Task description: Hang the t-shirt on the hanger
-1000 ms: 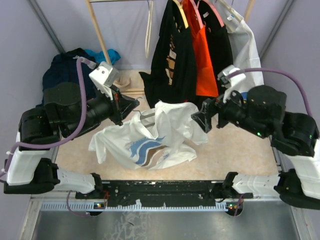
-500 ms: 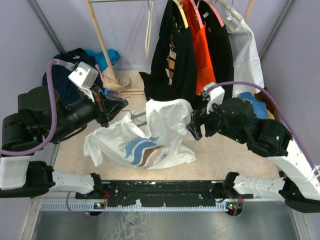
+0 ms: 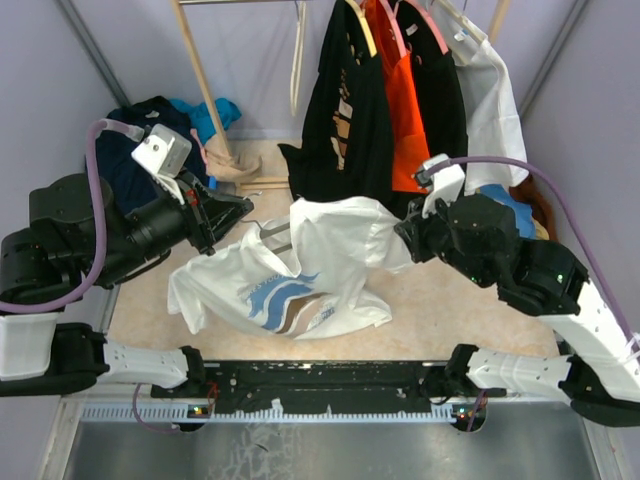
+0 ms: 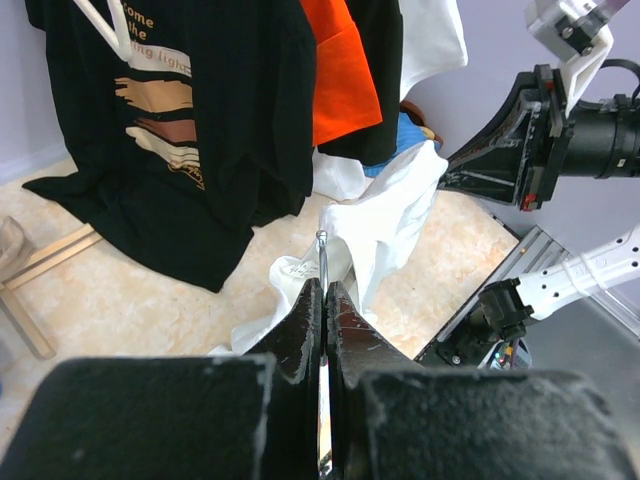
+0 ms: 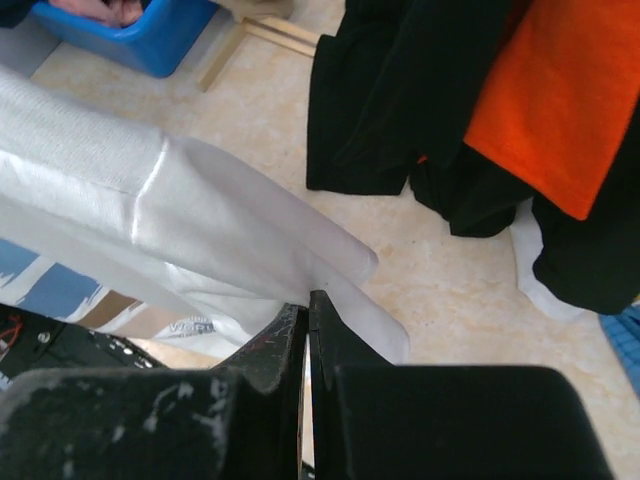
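Observation:
The white t-shirt (image 3: 300,275) with its blue print hangs bunched above the table's middle, its upper right part lifted. My left gripper (image 3: 243,207) is shut on the hanger (image 3: 272,231), whose silver wire hook (image 4: 321,256) runs up between the closed jaws (image 4: 322,292). The hanger's arms are hidden inside the t-shirt (image 4: 385,225). My right gripper (image 3: 404,236) is at the shirt's right side. In the right wrist view its jaws (image 5: 309,300) are shut on a fold of the white t-shirt (image 5: 200,215), which stretches away to the left.
Black (image 3: 335,110), orange (image 3: 400,110) and white (image 3: 490,100) garments hang on the rack just behind the shirt. A bare cream hanger (image 3: 296,70) hangs beside a wooden post (image 3: 200,70). Dark clothing (image 3: 135,145) is piled at back left. A blue bin (image 5: 150,30) stands beyond.
My right gripper went from open to shut on the shirt's right side. The left arm shifted left with the hanger, then held still.

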You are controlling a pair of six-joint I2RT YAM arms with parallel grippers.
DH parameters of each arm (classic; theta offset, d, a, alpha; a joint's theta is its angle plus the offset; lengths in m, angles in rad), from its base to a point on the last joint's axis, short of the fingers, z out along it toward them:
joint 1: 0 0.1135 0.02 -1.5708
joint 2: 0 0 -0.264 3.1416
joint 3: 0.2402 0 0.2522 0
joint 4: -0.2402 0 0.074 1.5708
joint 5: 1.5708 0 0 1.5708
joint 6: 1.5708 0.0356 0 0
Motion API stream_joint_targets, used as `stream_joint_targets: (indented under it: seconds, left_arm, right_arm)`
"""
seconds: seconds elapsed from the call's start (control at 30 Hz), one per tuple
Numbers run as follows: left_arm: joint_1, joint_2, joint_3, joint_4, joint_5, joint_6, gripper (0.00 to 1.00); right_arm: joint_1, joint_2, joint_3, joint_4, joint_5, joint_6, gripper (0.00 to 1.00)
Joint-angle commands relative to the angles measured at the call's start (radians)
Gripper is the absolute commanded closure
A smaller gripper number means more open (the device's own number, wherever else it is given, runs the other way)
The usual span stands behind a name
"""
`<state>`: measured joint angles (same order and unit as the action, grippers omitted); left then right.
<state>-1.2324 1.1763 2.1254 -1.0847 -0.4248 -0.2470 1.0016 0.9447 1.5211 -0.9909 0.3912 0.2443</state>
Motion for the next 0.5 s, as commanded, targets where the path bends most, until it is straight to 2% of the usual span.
stream_joint_targets:
  seconds: [0.0,0.17,0.47]
  left_arm:
    - [0.001,-0.018,0.003,0.065,-0.005,-0.006,1.0]
    - [0.002,-0.017,0.002,0.065,-0.011,-0.007,1.0]
    - [0.002,-0.011,0.001,0.068,-0.002,-0.01,1.0]
  right_arm:
    - [0.008,-0.026,0.082,-0.018,0.14,0.008,1.0]
    - [0.008,-0.07,0.12,-0.04,0.232,0.041,1.0]
    - [0.008,-0.07,0.119,-0.059,0.26,0.048,1.0]
